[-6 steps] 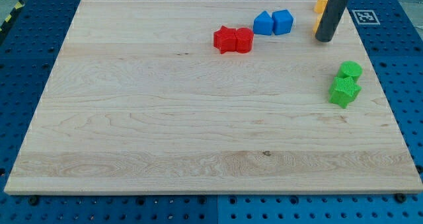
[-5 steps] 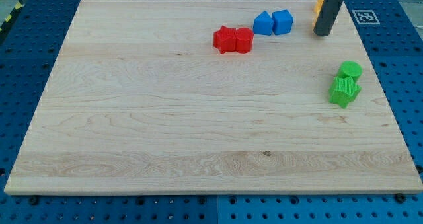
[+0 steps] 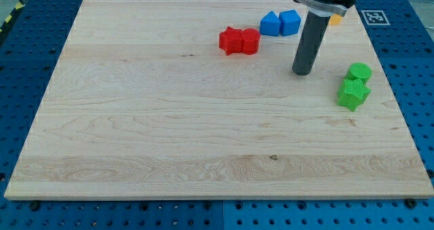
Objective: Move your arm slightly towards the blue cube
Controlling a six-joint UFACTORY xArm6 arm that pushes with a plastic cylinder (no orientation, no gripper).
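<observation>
The blue cube [image 3: 290, 22] sits near the board's top edge, touching a second blue block [image 3: 270, 24] on its left. My tip [image 3: 302, 72] rests on the board below and slightly right of the blue cube, well apart from it. The dark rod rises from the tip to the view's top and hides most of an orange block [image 3: 335, 18] behind it.
Two red blocks [image 3: 239, 41] touch each other to the left of the blue pair. A green cylinder [image 3: 359, 72] and a green star-like block [image 3: 353, 94] stand at the right of my tip. The wooden board [image 3: 169, 121] lies on a blue pegboard.
My tip has moved down and to the left, from beside the orange block at the top right to a spot below the blue cube. No block has moved.
</observation>
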